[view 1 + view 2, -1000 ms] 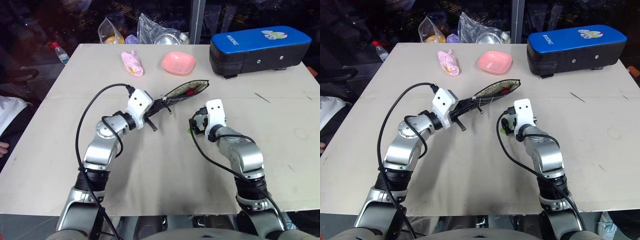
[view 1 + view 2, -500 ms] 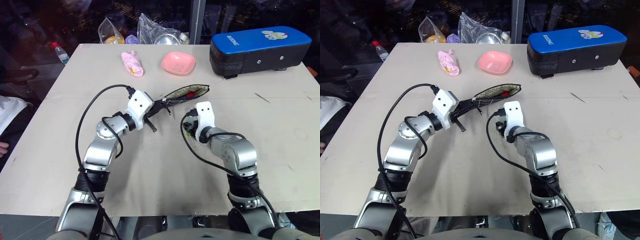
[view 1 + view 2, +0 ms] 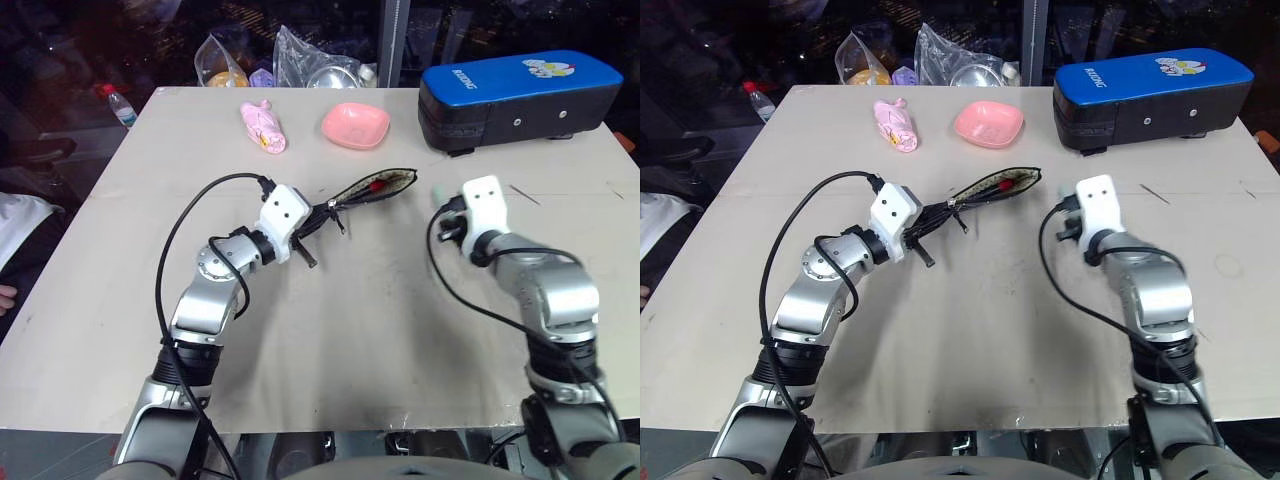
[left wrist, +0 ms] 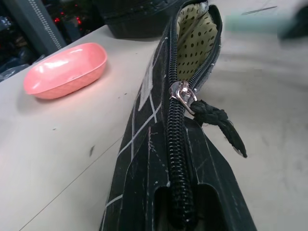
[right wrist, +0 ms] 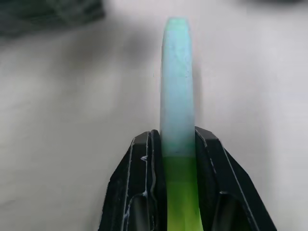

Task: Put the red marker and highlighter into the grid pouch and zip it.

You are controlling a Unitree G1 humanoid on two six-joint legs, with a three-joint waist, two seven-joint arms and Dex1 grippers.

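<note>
1. Head view: my left pincer [image 3: 305, 228] is clenched on the near end of the grid pouch [image 3: 365, 190], which stretches away over the table [image 3: 330, 340] with its far end gaping. The red marker [image 3: 376, 185] sits inside that opening. My right pincer [image 3: 447, 215] is off to the right of the pouch, apart from it, with the highlighter [image 3: 438, 191] sticking out ahead. A pink dish [image 3: 356, 125], a pink toy [image 3: 265, 127] and a big blue-and-black case [image 3: 520, 95] lie farther back.
2. Left wrist view: my pincer grips the pouch edge; the zipper pull [image 4: 185, 94] sits partway along, and the spotted lining shows beyond it.
3. Right wrist view: my fingers [image 5: 139, 183] clamp the highlighter's green body, mint cap pointing away.
</note>
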